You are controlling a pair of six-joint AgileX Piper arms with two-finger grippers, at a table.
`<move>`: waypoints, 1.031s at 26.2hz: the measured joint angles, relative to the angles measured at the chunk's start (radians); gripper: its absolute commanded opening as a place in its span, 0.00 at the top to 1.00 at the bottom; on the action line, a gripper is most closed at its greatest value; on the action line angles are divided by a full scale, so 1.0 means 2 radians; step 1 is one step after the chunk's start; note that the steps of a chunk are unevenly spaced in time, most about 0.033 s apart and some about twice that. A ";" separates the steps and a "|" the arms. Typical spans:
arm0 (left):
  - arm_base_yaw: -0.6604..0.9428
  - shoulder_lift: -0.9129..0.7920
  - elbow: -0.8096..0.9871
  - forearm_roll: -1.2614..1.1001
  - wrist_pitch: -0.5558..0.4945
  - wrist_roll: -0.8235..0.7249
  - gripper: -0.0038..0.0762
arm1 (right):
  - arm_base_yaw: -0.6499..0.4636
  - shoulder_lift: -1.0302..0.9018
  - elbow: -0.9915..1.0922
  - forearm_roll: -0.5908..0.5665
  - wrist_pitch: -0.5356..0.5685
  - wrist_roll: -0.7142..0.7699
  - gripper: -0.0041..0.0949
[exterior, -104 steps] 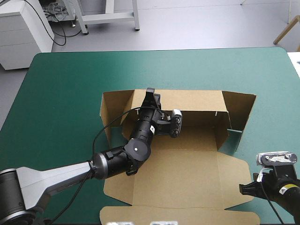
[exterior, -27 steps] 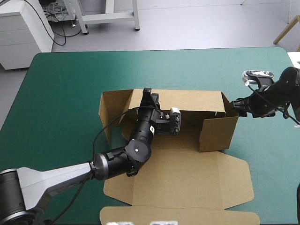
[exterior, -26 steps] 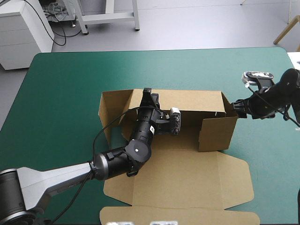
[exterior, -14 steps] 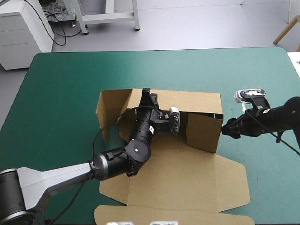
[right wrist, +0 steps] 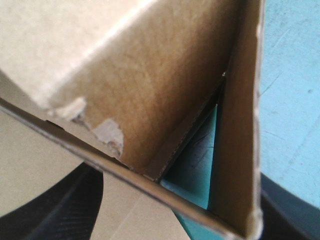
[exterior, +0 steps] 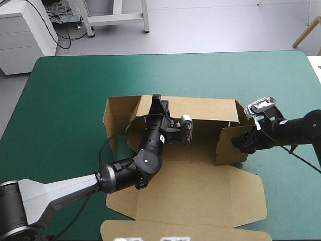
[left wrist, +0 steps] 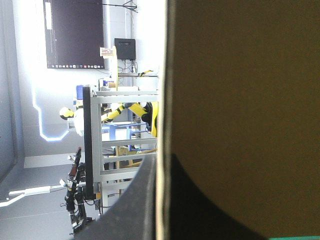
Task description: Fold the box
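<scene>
- box (exterior: 190,186): brown board, mid-table on the teal-green cover (exterior: 75,100), partly built
- far wall is raised; the wide flat panels lie behind the left gripper (exterior: 158,103), under its arm, and run to the table's near edge
- left end flap stands up at an angle, just beside the left gripper, on its outer side
- right end wall is up and swung inward; it stands directly ahead of the right gripper (exterior: 241,142), touching or all but touching (high view can't settle it)
- left gripper: clamped on the top edge of the far wall. Left wrist view shows the board's edge running up between the two black fingers (left wrist: 135,205), which are nearly together with only the sheet between them
- right gripper: released. Its black fingers (right wrist: 50,210) sit wide apart in the right wrist view, bases at the corners
- between those spread fingers there is a corner of the box, where two board faces meet in a V with a sliver of cover visible through the gap ahead
- one board face there has a scuffed, torn patch near its edge
- the two grippers are well apart, left near the middle of the far wall, right at the box's right end
- left arm reaches over the flat panels; right arm lies over bare cover beside the box
</scene>
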 measured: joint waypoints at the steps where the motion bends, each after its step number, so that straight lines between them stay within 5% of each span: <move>1: 0.000 0.000 0.000 0.000 0.000 0.000 0.96 | 0.000 0.000 0.001 0.009 0.003 -0.007 0.32; 17: 0.000 0.000 0.000 0.000 -0.004 0.000 0.96 | 0.003 -0.013 0.124 0.171 -0.126 -0.098 0.51; 22: 0.000 0.000 0.000 0.000 -0.003 0.000 0.96 | 0.054 -0.013 0.124 0.167 -0.195 -0.107 0.52; 27: 0.000 0.000 0.000 -0.005 0.008 0.000 0.96 | 0.119 -0.013 0.125 0.121 -0.286 -0.066 0.69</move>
